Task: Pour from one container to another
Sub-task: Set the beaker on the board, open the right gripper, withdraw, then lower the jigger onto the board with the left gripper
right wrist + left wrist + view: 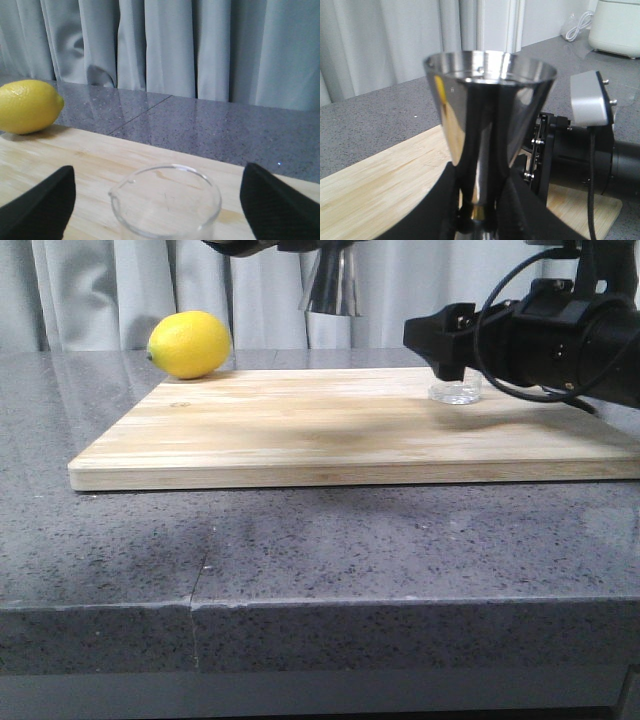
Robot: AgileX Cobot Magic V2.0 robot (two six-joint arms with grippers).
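Observation:
The steel jigger (334,285) hangs high above the cutting board (300,430), upright, its lower cone showing at the top of the front view. My left gripper (485,212) is shut on the jigger (487,115) at its narrow waist. The clear glass beaker (455,392) stands on the board's far right. My right gripper (157,205) is open, with one black finger on each side of the beaker (166,202) and a gap to the glass on both sides. From the front, the right arm (540,335) hides the beaker's upper part.
A yellow lemon (189,344) rests at the board's far left corner. Grey curtains hang behind the speckled grey counter (300,540). In the left wrist view a white appliance (617,25) with a cable stands far off on the counter.

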